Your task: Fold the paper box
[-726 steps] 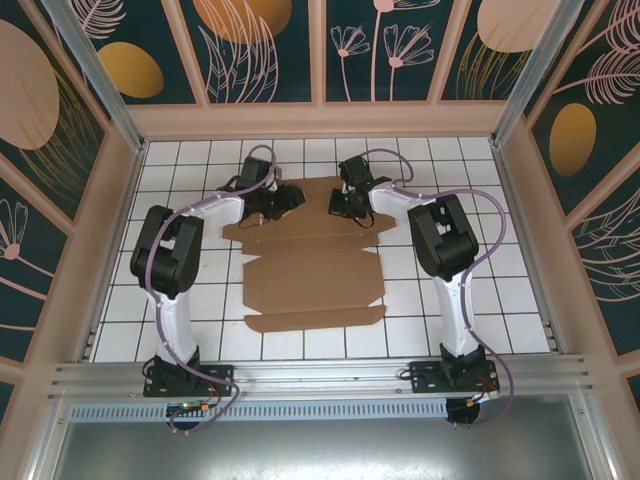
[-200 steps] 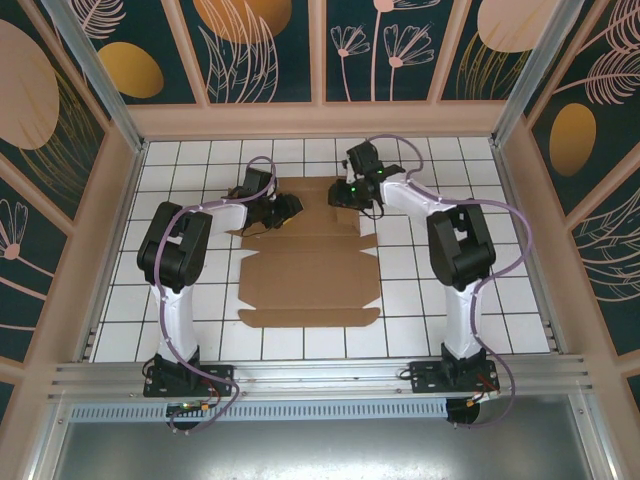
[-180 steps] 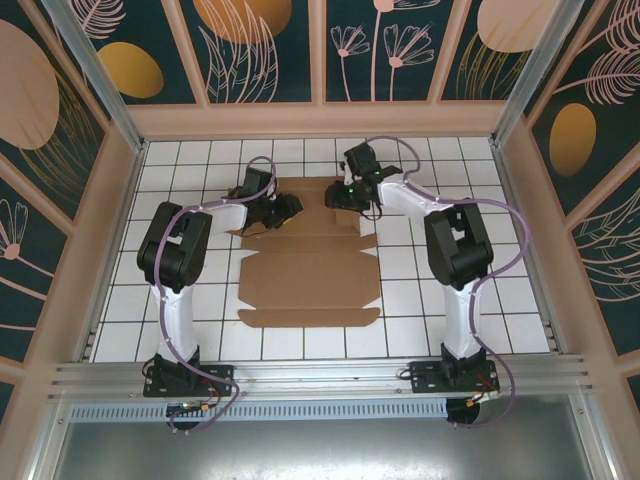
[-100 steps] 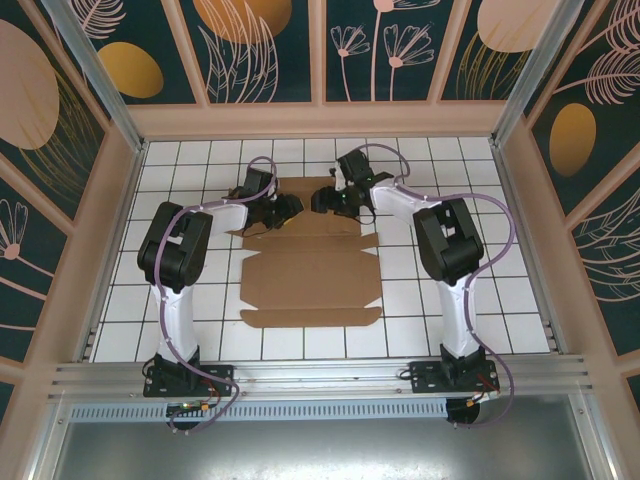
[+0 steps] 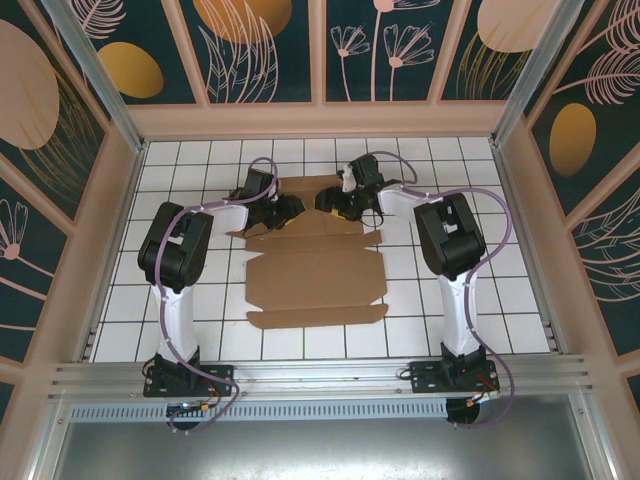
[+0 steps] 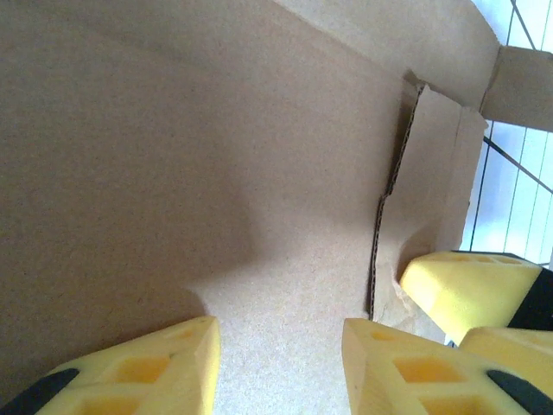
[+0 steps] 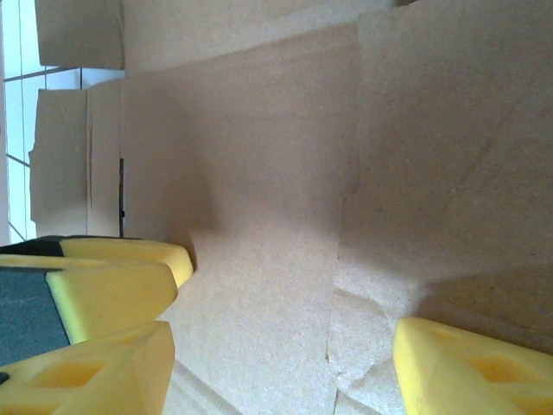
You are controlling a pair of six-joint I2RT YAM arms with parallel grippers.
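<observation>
Your paper box (image 5: 313, 280) lies unfolded and flat on the table (image 5: 180, 290). At its 12 o'clock end, the left gripper (image 5: 286, 208) is partly spread and the right gripper (image 5: 327, 202) is spread wide. Neither of the 2 grips anything.

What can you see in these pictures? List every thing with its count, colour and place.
Box: one, brown cardboard, lying flat and unfolded in the middle of the table.
Table: one, white tiles with dark grid lines, under the box.
Walls: dark panels with orange and pink plant shapes, around three sides of the table.
Rail: one, silver, along the near edge.
Left arm: one, white and black, left of the box.
Right arm: one, white and black, right of the box.
Left gripper: one, black with yellow fingers, open, over the box's far end.
Right gripper: one, same colours, open, close beside the left gripper.
</observation>
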